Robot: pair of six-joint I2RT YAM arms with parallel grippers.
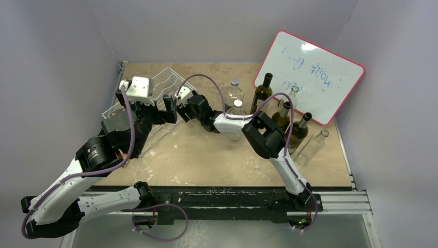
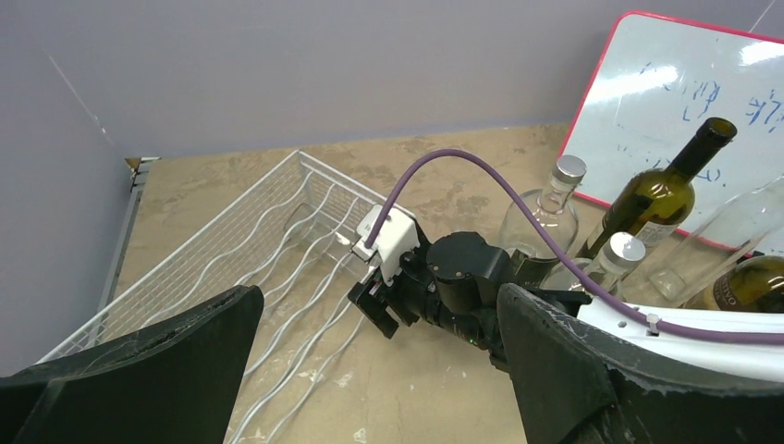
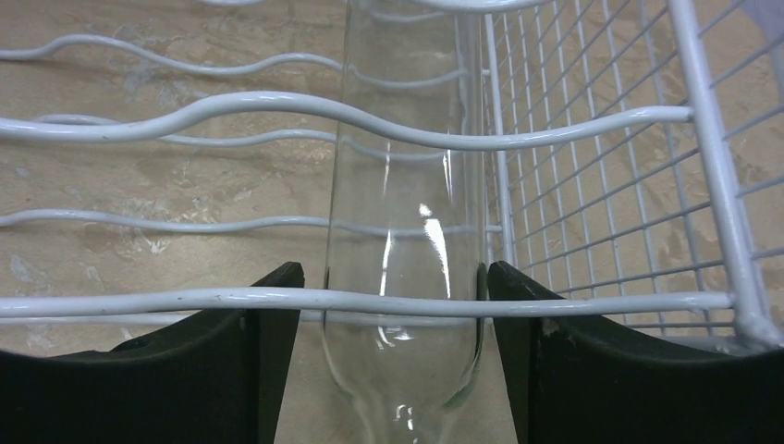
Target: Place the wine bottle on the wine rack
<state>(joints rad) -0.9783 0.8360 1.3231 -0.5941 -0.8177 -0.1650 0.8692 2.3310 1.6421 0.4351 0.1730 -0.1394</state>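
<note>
A clear glass wine bottle [image 3: 402, 203] lies inside the white wire wine rack [image 3: 592, 139], with wavy rods crossing in front of it. My right gripper [image 3: 388, 287] is open around the bottle's shoulder, with a gap at the left finger and the right finger close to the glass. In the top view the right gripper [image 1: 180, 107] is at the rack's [image 1: 160, 80] right edge. My left gripper [image 1: 164, 109] is open and empty just beside it, and its wide fingers [image 2: 185, 361] frame the right gripper [image 2: 381, 310] and the rack [image 2: 268, 231]. The clear bottle barely shows in these two views.
Several more bottles stand at the back right: clear ones with silver caps [image 1: 234, 92], dark green ones [image 1: 262, 92], and a clear one. A pink-framed whiteboard [image 1: 310, 75] leans on the right wall. Grey walls enclose the table.
</note>
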